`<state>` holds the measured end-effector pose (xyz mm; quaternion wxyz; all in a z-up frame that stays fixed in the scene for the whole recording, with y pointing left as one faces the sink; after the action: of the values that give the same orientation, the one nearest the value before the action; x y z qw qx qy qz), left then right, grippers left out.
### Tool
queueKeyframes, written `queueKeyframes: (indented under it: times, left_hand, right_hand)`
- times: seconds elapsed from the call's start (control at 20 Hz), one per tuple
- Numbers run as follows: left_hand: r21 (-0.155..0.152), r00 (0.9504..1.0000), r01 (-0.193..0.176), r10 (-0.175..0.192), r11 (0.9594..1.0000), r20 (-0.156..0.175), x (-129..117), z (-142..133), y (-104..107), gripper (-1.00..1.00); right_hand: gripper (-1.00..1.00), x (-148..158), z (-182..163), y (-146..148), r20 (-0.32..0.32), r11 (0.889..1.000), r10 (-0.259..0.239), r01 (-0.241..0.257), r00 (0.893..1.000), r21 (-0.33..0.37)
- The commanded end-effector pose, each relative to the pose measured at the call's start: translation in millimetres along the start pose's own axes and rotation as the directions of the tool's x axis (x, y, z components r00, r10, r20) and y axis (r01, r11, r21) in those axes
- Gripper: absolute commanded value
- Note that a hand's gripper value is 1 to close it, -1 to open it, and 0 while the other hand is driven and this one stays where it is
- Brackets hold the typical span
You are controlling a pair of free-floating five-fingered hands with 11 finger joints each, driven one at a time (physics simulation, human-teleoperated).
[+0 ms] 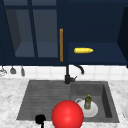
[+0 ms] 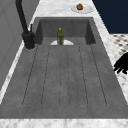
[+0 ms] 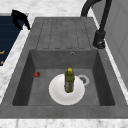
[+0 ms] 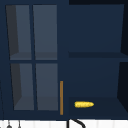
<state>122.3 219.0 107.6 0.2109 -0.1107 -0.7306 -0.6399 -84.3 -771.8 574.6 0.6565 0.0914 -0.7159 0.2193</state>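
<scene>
A black hand [image 1: 40, 119], my left, hovers over the front counter edge beside the drainboard [image 1: 45, 97]. Its fingers hang relaxed and hold nothing. It appears at the right edge of the left side view as the hand [image 2: 122, 63], and at the top left of the right side view as the hand [image 3: 20, 17]. In the basin a green bottle [image 1: 87, 102] stands upright on a white plate [image 1: 93, 112]. The bottle [image 3: 69, 80] sits mid-plate [image 3: 56, 93]. A big red ball [image 1: 67, 115] covers the sink's front rim. A small red thing [image 3: 37, 74] lies in the basin's corner.
A black tap [image 1: 68, 75] rises behind the sink. A yellow corn cob [image 1: 83, 50] lies on the open cabinet shelf; the cob [image 4: 84, 104] is beside a gold door handle [image 4: 61, 97]. A plate with a brown item [image 2: 80, 7] stands on the counter right of the sink. Utensils [image 1: 12, 70] hang at left.
</scene>
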Motion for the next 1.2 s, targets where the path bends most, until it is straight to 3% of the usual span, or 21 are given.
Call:
queueKeyframes:
  times: [0.0,0.15,0.35,0.75,1.15]
  left_hand:
    - [0.000,1.0000,0.000,0.000,1.0000,0.000,0,0,0,0.00]
    - [0.000,1.0000,0.000,0.000,1.0000,0.000,0,0,0,0.00]
    - [0.000,1.0000,0.000,0.000,1.0000,0.000,0,0,0,0.00]
    - [0.000,1.0000,0.000,0.000,1.0000,0.000,0,0,0,0.00]
    - [0.000,1.0000,0.000,0.000,1.0000,0.000,0,0,0,0.00]
  right_hand:
    - [-1.00,-9,13,-7,0.009,0.998,0.050,-0.050,0.999,0.049]
    - [-1.00,-17,27,-5,-0.029,0.996,0.081,-0.079,0.996,0.052]
    - [-1.00,-30,42,4,-0.024,0.990,0.123,-0.122,0.992,0.069]
    - [-1.00,-57,38,10,-0.013,0.969,0.150,-0.145,0.989,0.198]
    - [-1.00,-73,21,46,-0.059,0.950,0.269,-0.254,0.961,0.183]
